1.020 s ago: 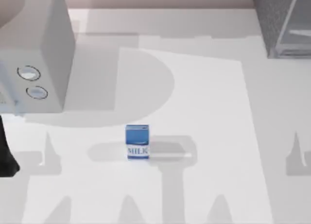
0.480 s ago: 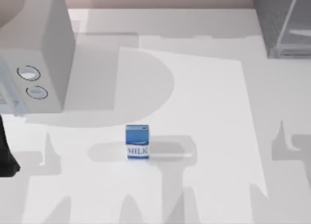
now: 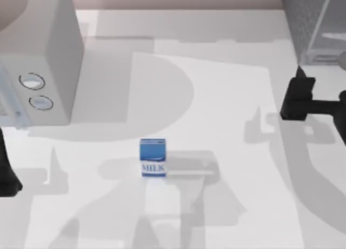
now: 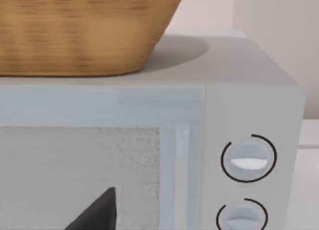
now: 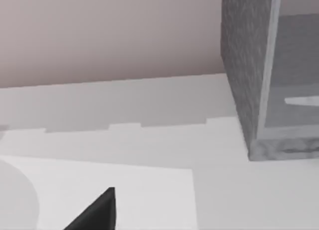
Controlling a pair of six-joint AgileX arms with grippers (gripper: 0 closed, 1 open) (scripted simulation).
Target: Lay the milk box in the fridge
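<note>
The milk box (image 3: 153, 158), a small blue carton with a white band lettered "MILK", stands upright near the middle of the table, slightly left of centre. The fridge (image 3: 313, 22), a dark grey speckled cabinet with a pale metal frame, stands at the back right corner; its corner and frame also appear in the right wrist view (image 5: 249, 80). My right gripper (image 3: 295, 93) hovers at the right side, just in front of the fridge and far from the milk box. The left arm (image 3: 5, 173) stays parked at the left edge.
A light grey box with two round dials (image 3: 40, 71) fills the back left, and a woven basket (image 4: 75, 30) sits on top of it. The white table (image 3: 227, 125) stretches between the milk box and the fridge.
My right gripper has come into the top view from the right edge, and its shadow has slid leftward. The milk box and the left arm have not moved.
</note>
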